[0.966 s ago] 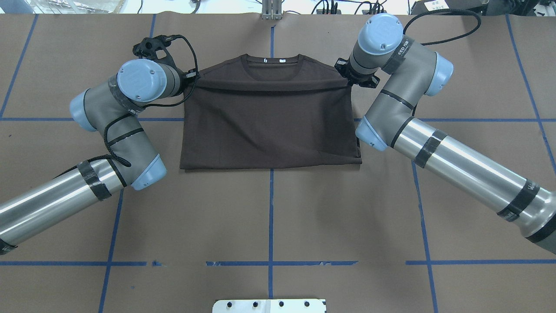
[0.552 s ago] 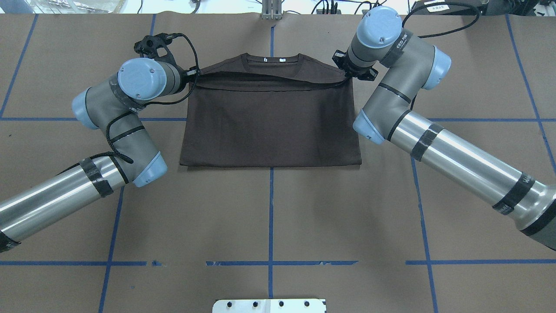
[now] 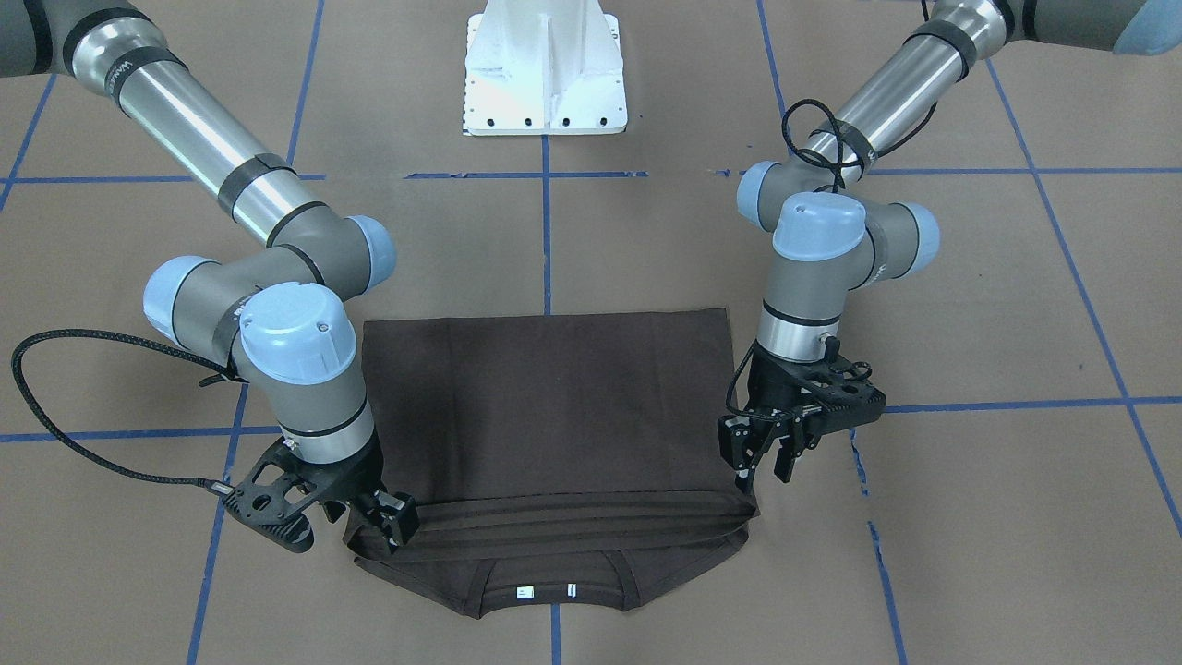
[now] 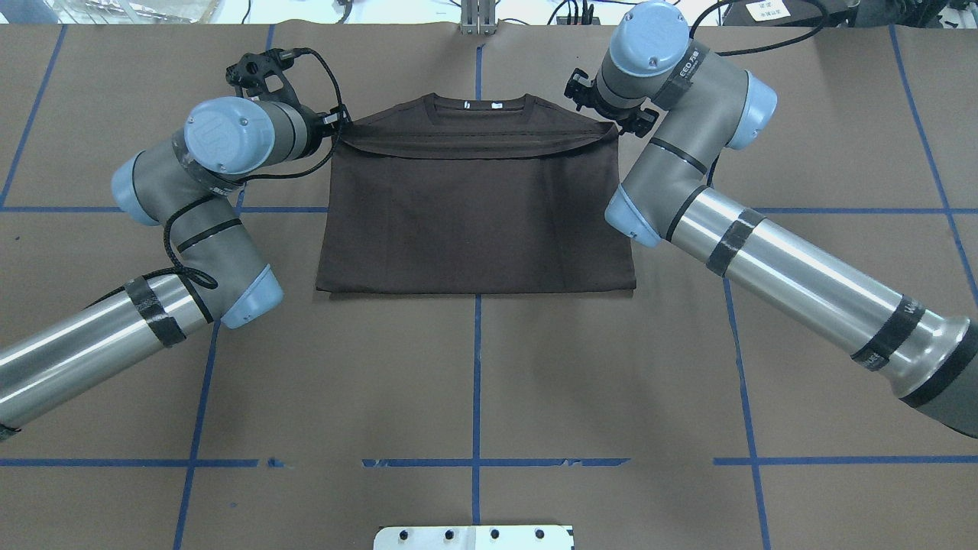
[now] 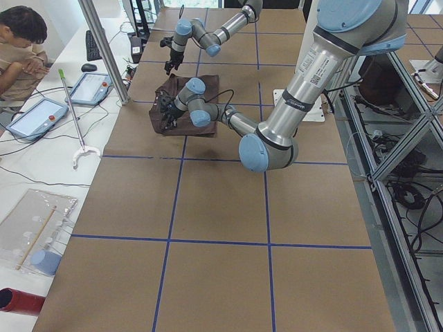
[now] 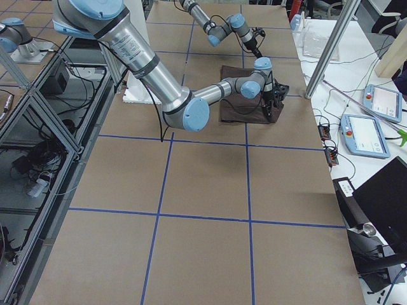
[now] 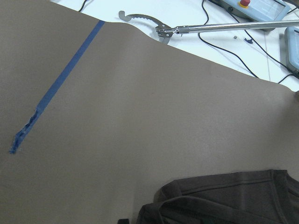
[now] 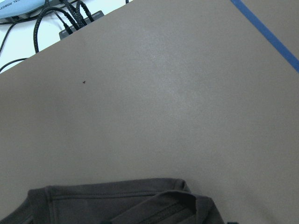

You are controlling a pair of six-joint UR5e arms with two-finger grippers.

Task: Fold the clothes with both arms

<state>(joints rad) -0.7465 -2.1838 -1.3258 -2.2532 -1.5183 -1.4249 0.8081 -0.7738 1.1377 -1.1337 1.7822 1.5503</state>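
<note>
Dark brown-grey T-shirt [image 4: 474,221] laid flat on the brown paper-covered table [image 4: 611,382], on the side far from the robot's white pedestal [image 3: 545,69]. Folded in half, with the hem edge lying just short of the round collar [image 4: 481,101] and the white neck labels [image 3: 526,591] uncovered. Left gripper [image 3: 763,473] poised just above the hem corner on its side, jaws parted, nothing between them. Right gripper [image 3: 390,525] just above the opposite hem corner, jaws open; the cloth released. Blue tape lines [image 4: 475,367] crossing the table in a grid.
</note>
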